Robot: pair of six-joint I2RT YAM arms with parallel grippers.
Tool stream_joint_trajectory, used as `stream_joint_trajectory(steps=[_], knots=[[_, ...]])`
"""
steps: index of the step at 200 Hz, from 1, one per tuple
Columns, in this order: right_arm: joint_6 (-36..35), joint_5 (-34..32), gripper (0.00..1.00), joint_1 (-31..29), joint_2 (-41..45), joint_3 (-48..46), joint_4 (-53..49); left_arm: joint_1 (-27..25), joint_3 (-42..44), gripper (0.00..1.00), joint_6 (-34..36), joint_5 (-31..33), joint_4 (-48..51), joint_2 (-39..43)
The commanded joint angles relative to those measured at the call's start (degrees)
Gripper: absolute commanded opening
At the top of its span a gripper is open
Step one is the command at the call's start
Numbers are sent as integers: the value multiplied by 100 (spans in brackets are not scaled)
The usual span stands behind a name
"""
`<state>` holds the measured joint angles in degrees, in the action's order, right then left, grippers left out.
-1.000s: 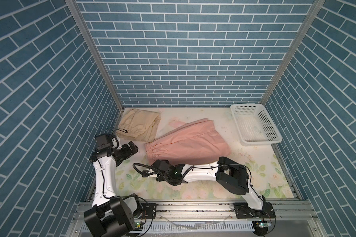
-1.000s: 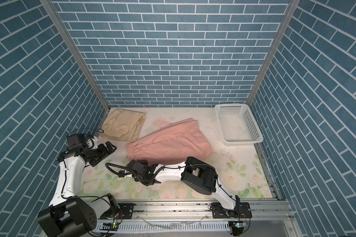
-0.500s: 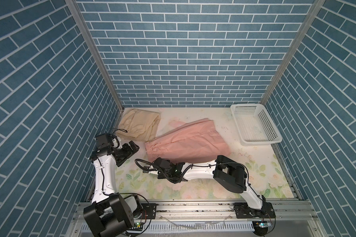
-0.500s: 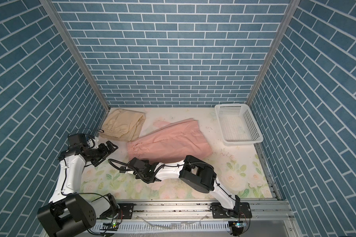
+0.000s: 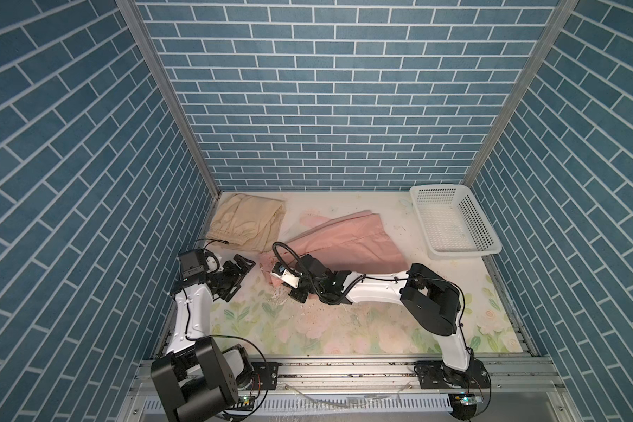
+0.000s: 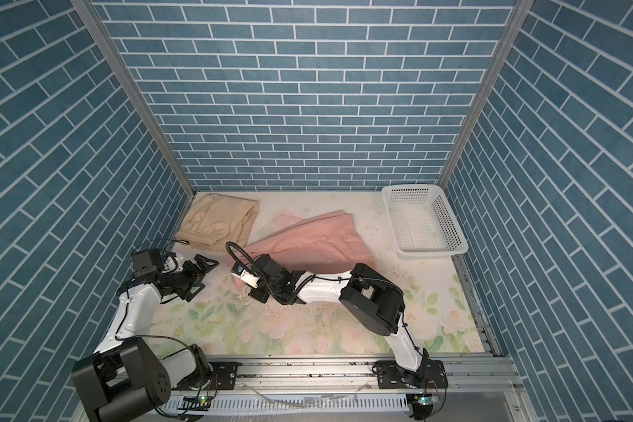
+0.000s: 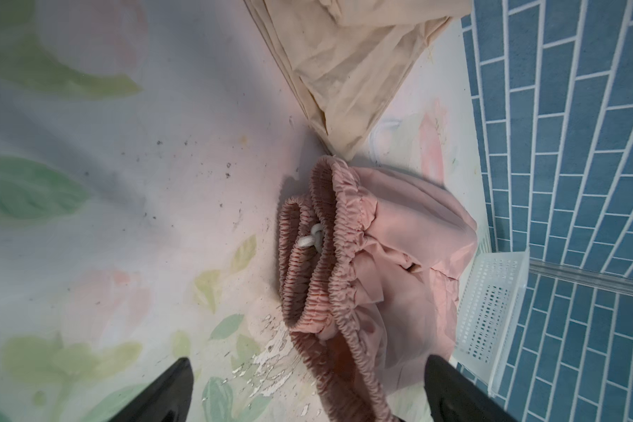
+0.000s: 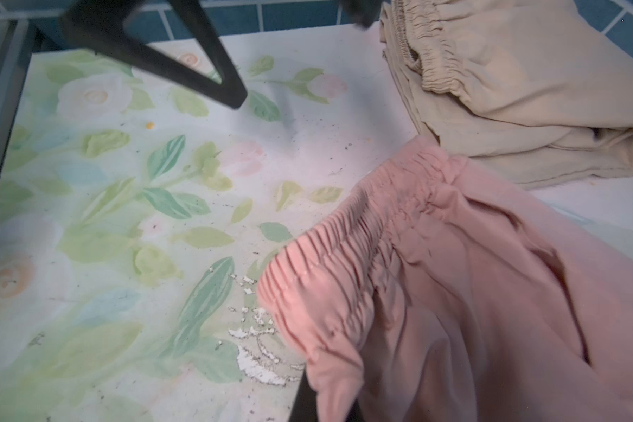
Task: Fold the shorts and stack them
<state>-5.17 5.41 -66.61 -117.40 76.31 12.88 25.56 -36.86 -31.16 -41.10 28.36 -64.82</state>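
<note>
Right gripper [image 8: 329,405] pinches pink shorts [image 8: 490,292] — waistband (gathered elastic).

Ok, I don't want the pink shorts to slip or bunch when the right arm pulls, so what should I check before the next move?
1. Grip: right gripper shut on the waistband of the pink shorts: ok.
2. Both waistband layers in that grip: cannot tell.
3. Free hand: left gripper open, holding nothing: ok.
4. Cloth flat: not ok, the waist end is bunched and lifted.
5. Stack base: beige shorts folded at the back: ok.
6. Obstacles: basket well off to the side: ok.
</note>
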Motion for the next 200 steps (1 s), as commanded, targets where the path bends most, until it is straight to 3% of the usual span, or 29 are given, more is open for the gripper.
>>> stream_joint_trajectory(steps=[1,28,75,144,200], knots=[[508,243,0,-13,200,-114,434,-56,516,100,-754,-649,-1234,33],[517,256,0,22,244,-187,580,-156,1269,100,-1794,-1191,-2917,-265],[377,291,0,25,218,-161,519,-224,1580,100,-2327,-1276,-3836,-581],[354,430,0,25,105,-65,522,-441,1619,100,-2464,-1244,-3974,-747],[333,497,0,13,60,-2,509,-1073,1590,100,-2605,-1039,-4530,-1394]])
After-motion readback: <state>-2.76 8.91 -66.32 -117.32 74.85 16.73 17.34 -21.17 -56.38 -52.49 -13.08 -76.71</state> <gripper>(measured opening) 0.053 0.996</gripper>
